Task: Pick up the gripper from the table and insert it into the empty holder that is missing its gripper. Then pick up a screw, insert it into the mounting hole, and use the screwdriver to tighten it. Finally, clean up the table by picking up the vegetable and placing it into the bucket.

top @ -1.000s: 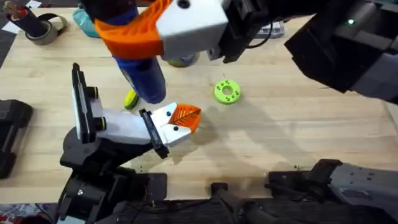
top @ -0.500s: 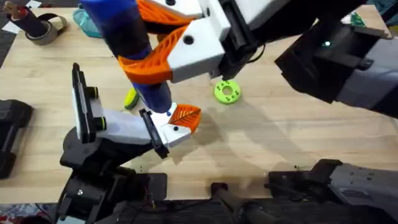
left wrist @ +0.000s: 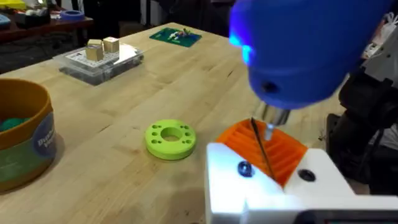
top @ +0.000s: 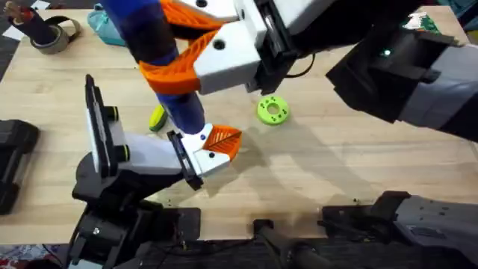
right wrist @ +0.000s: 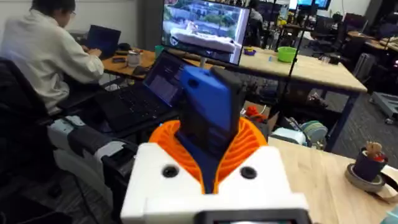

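Observation:
My right gripper [top: 175,52] reaches across the table, shut on the blue screwdriver [top: 187,112], which it holds nearly upright. The screwdriver [right wrist: 208,118] sits between its orange pads. The thin metal tip [left wrist: 264,149] points down at the white gripper piece with an orange ribbed pad [top: 213,146] on the end of my left arm. The tip lands between that piece's two dark screw holes [left wrist: 244,168]. Just left of the screwdriver lies the yellow-green vegetable [top: 157,118], partly hidden. The tan bucket [left wrist: 22,140] with a green band stands beyond the piece.
A round bright-green disc with holes [top: 272,110] lies right of the screwdriver. A tape roll [top: 52,33] and a teal pouch [top: 104,22] sit at the far left. A clear box of blocks [left wrist: 99,56] and a green toy-brick baseplate [left wrist: 180,35] lie farther off.
My right gripper has tilted the screwdriver and brought it down and right, so the tip now sits at the white piece. The left arm has not moved.

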Controlling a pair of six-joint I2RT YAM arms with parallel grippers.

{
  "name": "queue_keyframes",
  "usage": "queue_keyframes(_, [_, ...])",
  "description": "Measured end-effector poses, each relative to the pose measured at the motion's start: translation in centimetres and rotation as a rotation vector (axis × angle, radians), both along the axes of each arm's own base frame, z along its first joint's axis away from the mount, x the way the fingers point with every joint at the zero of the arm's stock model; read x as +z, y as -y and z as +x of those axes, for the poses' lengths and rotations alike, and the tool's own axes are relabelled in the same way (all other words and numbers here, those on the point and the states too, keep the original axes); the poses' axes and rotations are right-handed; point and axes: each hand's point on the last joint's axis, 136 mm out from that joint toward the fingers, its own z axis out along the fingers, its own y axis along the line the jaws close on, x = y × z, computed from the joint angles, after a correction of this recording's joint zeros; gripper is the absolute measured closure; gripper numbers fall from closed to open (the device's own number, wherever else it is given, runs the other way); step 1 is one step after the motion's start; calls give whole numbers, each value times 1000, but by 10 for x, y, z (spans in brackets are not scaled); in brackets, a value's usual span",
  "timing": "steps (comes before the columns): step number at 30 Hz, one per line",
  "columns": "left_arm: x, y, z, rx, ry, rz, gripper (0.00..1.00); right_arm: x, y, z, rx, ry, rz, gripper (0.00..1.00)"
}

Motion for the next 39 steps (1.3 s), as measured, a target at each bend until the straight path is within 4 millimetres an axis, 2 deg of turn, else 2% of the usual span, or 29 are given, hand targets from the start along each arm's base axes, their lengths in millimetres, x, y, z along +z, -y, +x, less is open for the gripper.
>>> queue_keyframes(10, [0,0,0,0,6,3,986,-21,-1,4,-24,-42,-26,942])
queue_keyframes(39, [0,0,0,0,6,3,986,-21,0,7,-48,-36,-7,943])
